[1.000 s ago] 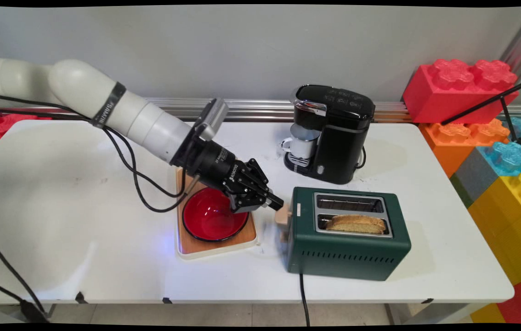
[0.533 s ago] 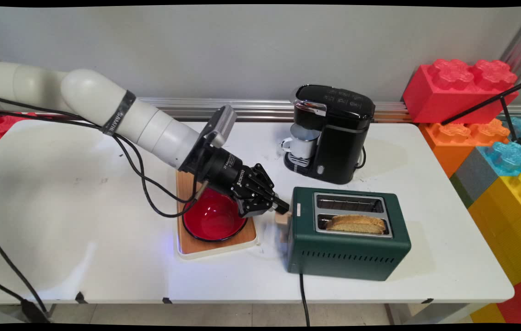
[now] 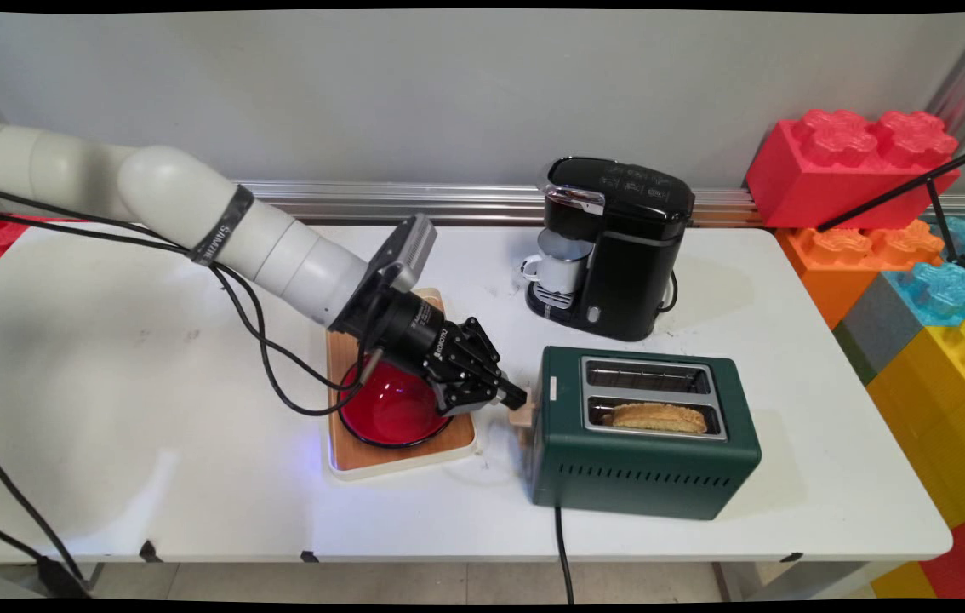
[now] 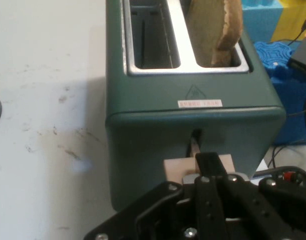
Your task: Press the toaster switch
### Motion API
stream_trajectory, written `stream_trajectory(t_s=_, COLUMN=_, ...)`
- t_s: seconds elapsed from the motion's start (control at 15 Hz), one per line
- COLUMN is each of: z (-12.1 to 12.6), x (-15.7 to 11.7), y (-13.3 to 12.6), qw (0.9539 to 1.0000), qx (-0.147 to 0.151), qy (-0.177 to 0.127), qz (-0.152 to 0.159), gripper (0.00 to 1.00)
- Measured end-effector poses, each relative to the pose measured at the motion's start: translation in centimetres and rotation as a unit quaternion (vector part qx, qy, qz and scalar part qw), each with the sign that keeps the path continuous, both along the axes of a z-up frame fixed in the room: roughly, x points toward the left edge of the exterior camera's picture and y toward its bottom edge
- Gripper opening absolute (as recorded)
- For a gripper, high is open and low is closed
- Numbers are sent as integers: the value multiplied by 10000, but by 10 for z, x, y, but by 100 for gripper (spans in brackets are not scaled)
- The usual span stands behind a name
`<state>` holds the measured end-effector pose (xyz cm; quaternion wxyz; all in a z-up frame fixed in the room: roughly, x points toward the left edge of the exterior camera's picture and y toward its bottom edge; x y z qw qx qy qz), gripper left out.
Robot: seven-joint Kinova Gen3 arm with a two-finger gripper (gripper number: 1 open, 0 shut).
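So from my end, the black two-finger gripper is parked right on top of the pale wooden lever on the end of the dark green two-slot toaster, jaws pinched together so they work like one blunt tip pressing down instead of grabbing. The slice of browned toast sits low in the toaster's near slot, barely poking out, which fits the lever being pushed. The red bowl on its wooden tray sits just left of the toaster on the white bench, under the wrist. The black coffee maker is behind the toaster.
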<state>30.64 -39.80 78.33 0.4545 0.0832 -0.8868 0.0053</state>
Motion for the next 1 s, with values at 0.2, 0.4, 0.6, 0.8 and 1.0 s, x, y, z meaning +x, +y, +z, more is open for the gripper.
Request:
stream_trajectory(t_s=0.2, z=-5, x=-1, y=1, qw=10000, qx=23, qy=-27, qz=26, gripper=0)
stream_trajectory(t_s=0.4, z=-10, x=-1, y=0, qw=10000, qx=32, qy=-41, qz=63, gripper=0)
stream_trajectory(t_s=0.6, z=-13, x=-2, y=-1, qw=9999, qx=33, qy=-53, qz=88, gripper=0)
stream_trajectory(t_s=0.8, z=-16, x=-1, y=-2, qw=9999, qx=35, qy=-73, qz=106, gripper=0)
stream_trajectory(t_s=1.0, z=-18, x=2, y=-3, qw=9999, qx=43, qy=-102, qz=117, gripper=0)
